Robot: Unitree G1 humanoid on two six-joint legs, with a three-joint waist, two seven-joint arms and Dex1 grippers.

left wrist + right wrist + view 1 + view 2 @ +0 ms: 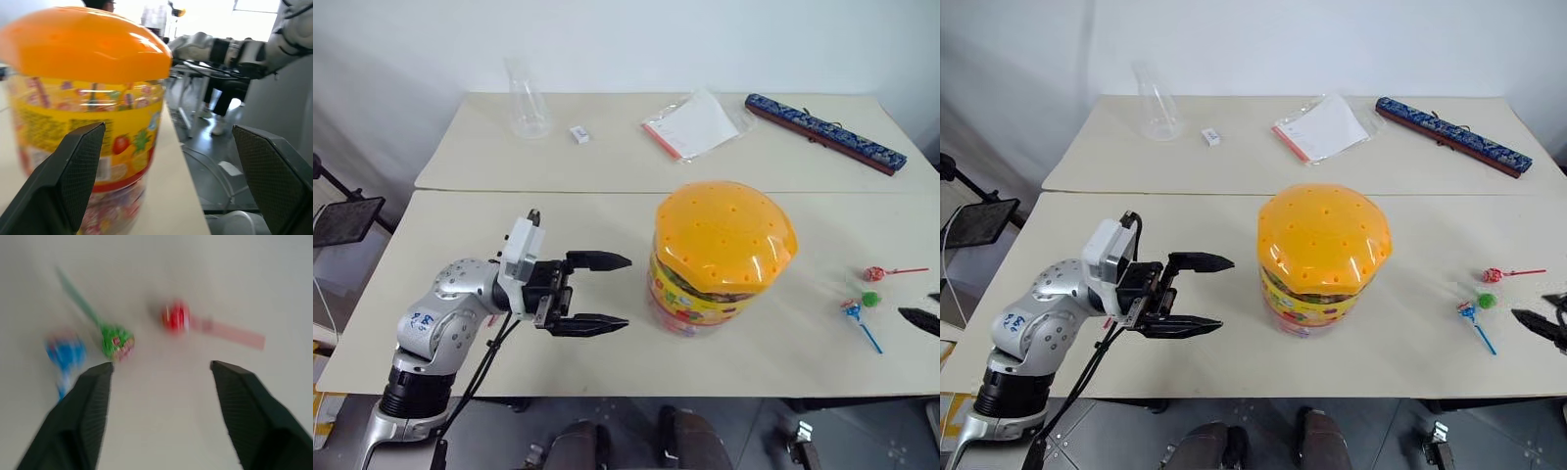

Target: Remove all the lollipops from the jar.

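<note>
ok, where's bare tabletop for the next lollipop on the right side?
Bare strip between the jar and the lollipops, and near the front edge below them. Crowded at the right edge: three lollipops lie clustered there, with the open right end effector beside them.

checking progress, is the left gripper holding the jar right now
No, the left gripper hangs open beside the jar, with bare table visible between its fingertips and the jar's wall.

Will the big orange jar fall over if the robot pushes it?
Probably not easily: the jar looks wide and squat, standing flat on the table. Its smooth plastic may slide instead. A push high on its domed lid might tip it.
</note>
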